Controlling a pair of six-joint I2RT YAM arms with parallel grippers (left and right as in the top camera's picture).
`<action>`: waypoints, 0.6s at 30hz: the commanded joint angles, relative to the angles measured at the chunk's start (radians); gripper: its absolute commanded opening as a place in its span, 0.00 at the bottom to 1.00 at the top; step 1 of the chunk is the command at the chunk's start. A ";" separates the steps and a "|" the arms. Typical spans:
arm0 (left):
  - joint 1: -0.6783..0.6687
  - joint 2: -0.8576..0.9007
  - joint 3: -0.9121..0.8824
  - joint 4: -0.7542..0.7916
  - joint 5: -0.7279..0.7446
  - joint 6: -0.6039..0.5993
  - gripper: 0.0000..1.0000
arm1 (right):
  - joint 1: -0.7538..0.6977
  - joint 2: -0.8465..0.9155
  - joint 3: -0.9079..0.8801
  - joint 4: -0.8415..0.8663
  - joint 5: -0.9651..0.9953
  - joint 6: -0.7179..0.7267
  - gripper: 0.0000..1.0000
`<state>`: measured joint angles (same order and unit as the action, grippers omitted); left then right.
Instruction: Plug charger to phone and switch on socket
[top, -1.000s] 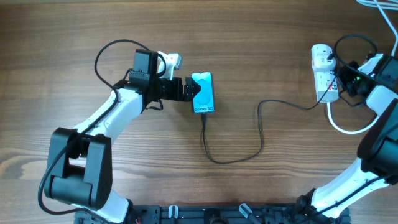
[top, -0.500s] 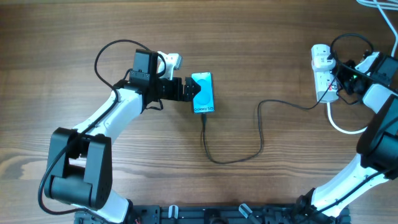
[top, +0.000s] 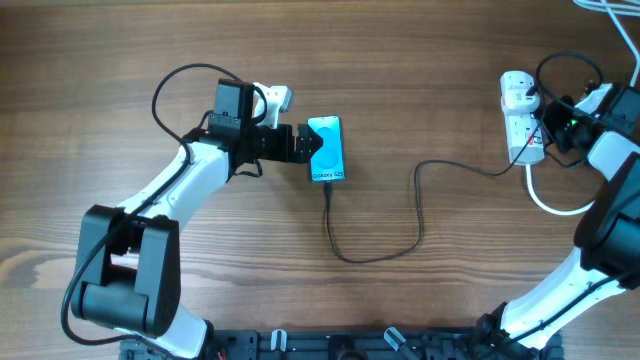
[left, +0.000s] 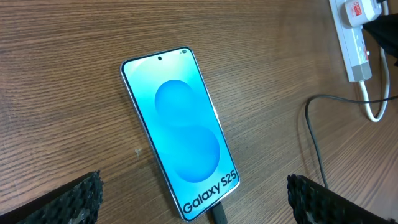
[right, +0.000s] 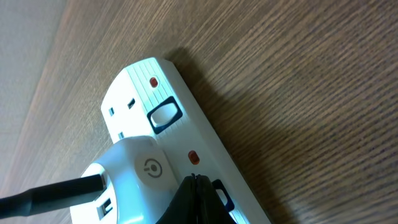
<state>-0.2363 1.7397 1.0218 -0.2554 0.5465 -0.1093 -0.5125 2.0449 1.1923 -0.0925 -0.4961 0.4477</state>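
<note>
Status on plug-in and switch-on:

Seeing the phone (top: 327, 149) flat on the table, screen up and lit teal, just 12 o'clock of centre in the overhead view. Reading the phone end as done: black connector seated in its 6 o'clock edge in the left wrist view, with the charger (top: 420, 215) looping off toward 6 o'clock, then running across to 3 o'clock.

Placing the socket (top: 520, 120) at roughly 2 o'clock, near the table's edge. Counting a white plug head (right: 134, 171) already seated in it, black lead trailing off toward 9 o'clock in the right wrist view. Judging that end done too.

Left gripper (top: 310, 146): spread wide, holding nothing, parked at the phone's 9 o'clock side. Can't tell from overhead whether touching or just beside.

Right gripper (right: 196, 186): pinched fully together, empty, tip right at the nearer rocker switch (right: 221, 194), beside the plug head. Far switch (right: 165, 115) untouched.

Left to do, as a judgement: confirm the rocker gets thrown. Can't tell from the red marks whether power is on. Calling it mostly complete, last step in hand.
</note>
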 joint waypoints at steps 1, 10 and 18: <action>0.000 -0.019 -0.006 0.000 -0.004 0.019 1.00 | 0.037 0.044 -0.038 -0.065 -0.105 0.005 0.04; -0.004 -0.019 -0.006 -0.004 -0.004 0.002 1.00 | 0.037 0.044 -0.038 -0.092 -0.104 0.005 0.04; -0.004 -0.020 -0.006 -0.050 -0.004 -0.003 1.00 | 0.026 0.030 -0.037 -0.163 -0.015 0.050 0.04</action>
<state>-0.2367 1.7397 1.0218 -0.2886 0.5465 -0.1104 -0.5182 2.0346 1.2026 -0.1802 -0.5297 0.4675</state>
